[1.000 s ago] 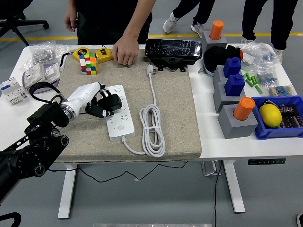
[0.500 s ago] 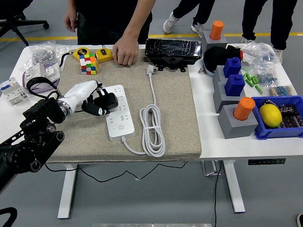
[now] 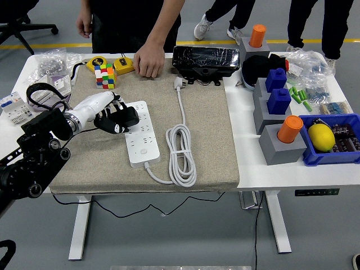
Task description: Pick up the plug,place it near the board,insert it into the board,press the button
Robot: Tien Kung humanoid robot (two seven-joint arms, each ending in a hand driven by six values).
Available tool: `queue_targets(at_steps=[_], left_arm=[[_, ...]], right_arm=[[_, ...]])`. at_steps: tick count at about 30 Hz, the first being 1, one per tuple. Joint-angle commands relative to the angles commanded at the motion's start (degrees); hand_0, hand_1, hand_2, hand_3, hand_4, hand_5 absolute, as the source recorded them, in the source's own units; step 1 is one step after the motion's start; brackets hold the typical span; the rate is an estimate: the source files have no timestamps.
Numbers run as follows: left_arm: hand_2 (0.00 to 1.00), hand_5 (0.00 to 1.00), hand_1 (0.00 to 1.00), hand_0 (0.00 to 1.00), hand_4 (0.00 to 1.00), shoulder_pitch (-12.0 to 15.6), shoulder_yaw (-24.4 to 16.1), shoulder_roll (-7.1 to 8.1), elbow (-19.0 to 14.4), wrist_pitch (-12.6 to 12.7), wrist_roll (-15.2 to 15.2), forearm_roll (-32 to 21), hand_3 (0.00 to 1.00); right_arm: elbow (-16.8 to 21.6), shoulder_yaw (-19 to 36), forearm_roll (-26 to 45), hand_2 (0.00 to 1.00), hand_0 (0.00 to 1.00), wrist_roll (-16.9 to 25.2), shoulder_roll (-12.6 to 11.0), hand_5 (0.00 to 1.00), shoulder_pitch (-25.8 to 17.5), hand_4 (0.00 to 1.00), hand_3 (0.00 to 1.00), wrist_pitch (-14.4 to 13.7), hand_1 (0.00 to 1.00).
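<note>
A white power strip (image 3: 141,135) lies on the beige mat (image 3: 208,135), its white cord (image 3: 181,147) coiled to its right. My left hand (image 3: 109,115), white with dark fingers, is shut on a black plug (image 3: 125,119) and holds it at the strip's upper left end. Whether the plug touches the strip I cannot tell. The strip's button (image 3: 143,151) shows near its lower end. My right hand is out of view.
A person's hand (image 3: 148,61) rests on the mat's far edge beside a Rubik's cube (image 3: 104,75) and a yellow tape measure (image 3: 97,62). A black device (image 3: 205,60) sits behind. Grey blocks with blue and orange pieces (image 3: 279,115) and a blue bin (image 3: 332,140) stand right.
My left arm has drawn back to the left and slightly up, carrying the black plug from over the strip's middle-left toward its upper left end.
</note>
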Motion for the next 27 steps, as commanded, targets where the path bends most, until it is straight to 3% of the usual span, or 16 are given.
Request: queue_targets(at_steps=[5, 27], left_arm=[[0.289, 0.11, 0.327, 0.302, 0.73, 0.3, 0.1, 0.05, 0.0, -1.5, 0.3, -0.3, 0.387], [0.308, 0.106, 0.353, 0.307, 0.735, 0.7, 0.5, 0.39, 0.5, -2.1, 0.3, -0.7, 0.402]], right_arm=[[0.0, 0.2, -0.1, 0.759, 0.778, 0.0, 0.1, 0.998, 0.0, 0.998, 0.778, 0.0, 0.76], [0.0, 0.0, 0.0, 0.759, 0.776, -0.1, 0.0, 0.998, -0.1, 0.998, 0.778, -0.1, 0.759]])
